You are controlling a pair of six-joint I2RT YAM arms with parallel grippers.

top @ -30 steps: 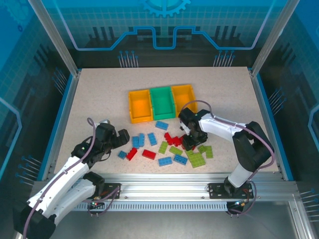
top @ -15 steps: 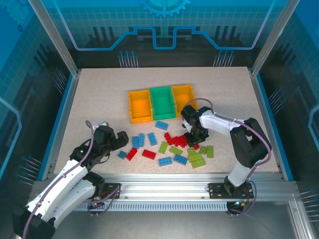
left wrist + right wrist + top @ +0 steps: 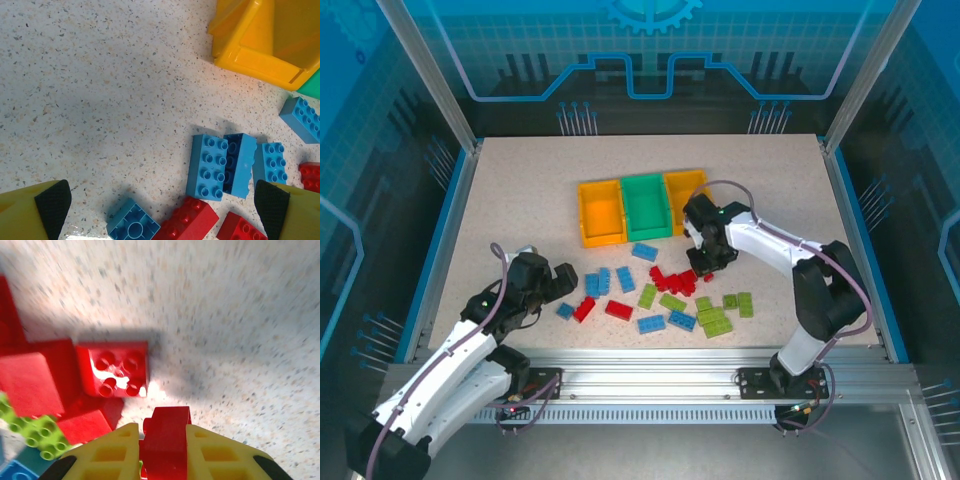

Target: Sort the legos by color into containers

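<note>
Bins stand three in a row at mid-table, walls touching: left yellow bin [image 3: 601, 212], green bin [image 3: 646, 205], right yellow bin [image 3: 684, 188]. Every lego you can see lies outside them on the speckled table [image 3: 520, 200], in a loose scatter just in front of the row.

Your right gripper [image 3: 164, 440] is clenched on a red lego [image 3: 167, 427], pinched on edge between the two yellow fingers. In the top view that gripper [image 3: 705, 262] hangs just in front of the right yellow bin, and the arm's wrist covers that bin's near corner. Beneath it lies a square four-stud red brick [image 3: 117, 370], touching a red pile [image 3: 30, 385] on its left. A lime green brick [image 3: 40, 432] sits against the pile's near side. The wrist picture is slightly blurred, but you can still make out the studs.

Your left gripper [image 3: 162, 212] is released, fingers spread wide. It hangs clear of the table at the left edge of the scatter [image 3: 560, 282]. Ahead of its fingers you have two blue bricks [image 3: 207, 167] packed side by side, one of them tipped on its side, and a third a little apart. Nearer in lie a square blue brick [image 3: 132, 225] and two red bricks [image 3: 190, 220]. Another blue brick [image 3: 300, 117] lies just in front of the left yellow bin's corner [image 3: 260, 40]. More lime green bricks [image 3: 715, 320] lie to the right of the scatter.
</note>
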